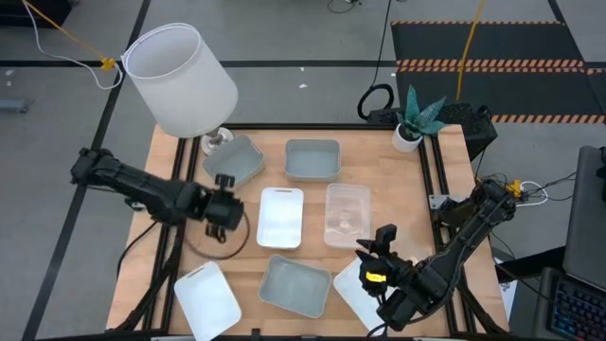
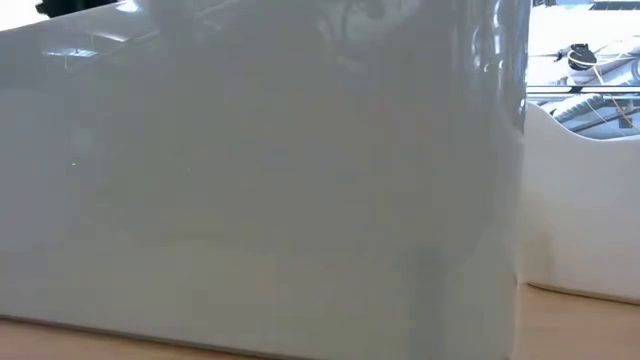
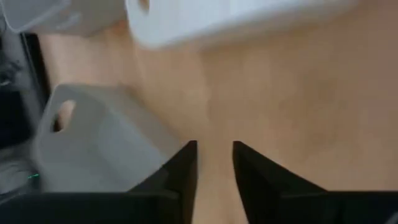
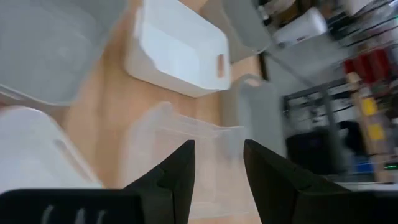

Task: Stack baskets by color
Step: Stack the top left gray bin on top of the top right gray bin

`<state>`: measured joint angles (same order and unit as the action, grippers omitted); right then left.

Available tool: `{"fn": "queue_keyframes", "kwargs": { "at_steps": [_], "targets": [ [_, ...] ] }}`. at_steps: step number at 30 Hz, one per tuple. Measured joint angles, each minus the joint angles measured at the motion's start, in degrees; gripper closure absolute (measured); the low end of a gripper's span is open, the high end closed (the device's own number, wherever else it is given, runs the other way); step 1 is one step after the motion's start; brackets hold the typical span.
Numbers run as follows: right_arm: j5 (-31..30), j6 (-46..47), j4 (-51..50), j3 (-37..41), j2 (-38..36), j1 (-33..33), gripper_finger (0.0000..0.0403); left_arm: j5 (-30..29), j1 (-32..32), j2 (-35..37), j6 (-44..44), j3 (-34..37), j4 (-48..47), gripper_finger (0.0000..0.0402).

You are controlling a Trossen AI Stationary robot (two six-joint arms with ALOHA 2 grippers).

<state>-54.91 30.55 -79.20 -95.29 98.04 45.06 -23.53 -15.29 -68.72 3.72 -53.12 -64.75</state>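
Note:
Seven baskets show in the high view. Grey-blue ones sit at the back left, back middle and front middle. White ones sit at the centre, front left and front right. A clear one lies right of centre. My left gripper hangs open over bare wood between a grey-blue basket and a white one. My right gripper is open above the front right, facing the clear basket.
A big white lampshade stands tilted at the table's back left corner and a small potted plant at the back right. In the low view a grey-blue basket wall fills the picture, with a white basket beside it.

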Motion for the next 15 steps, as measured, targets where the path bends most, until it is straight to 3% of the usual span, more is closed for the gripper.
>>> {"fn": "queue_keyframes", "kwargs": {
  "at_steps": [6, 11, 15],
  "targets": [
    [-4.0, -3.3, 0.3, 5.7, -1.6, -0.9, 0.0273, -3.7, 8.3, -0.5, 10.2, 0.0, -2.7, 0.0216],
    [-1.7, -3.3, 2.3, 11.2, -6.6, -3.5, 0.0273, -3.1, 11.9, -0.6, 16.4, 0.0, -4.4, 0.0179],
    [0.6, -5.0, 8.8, 16.8, -11.8, -4.7, 0.0273, -1.4, 13.8, -0.6, 19.0, 1.4, -4.0, 0.0173]
  ]
}}
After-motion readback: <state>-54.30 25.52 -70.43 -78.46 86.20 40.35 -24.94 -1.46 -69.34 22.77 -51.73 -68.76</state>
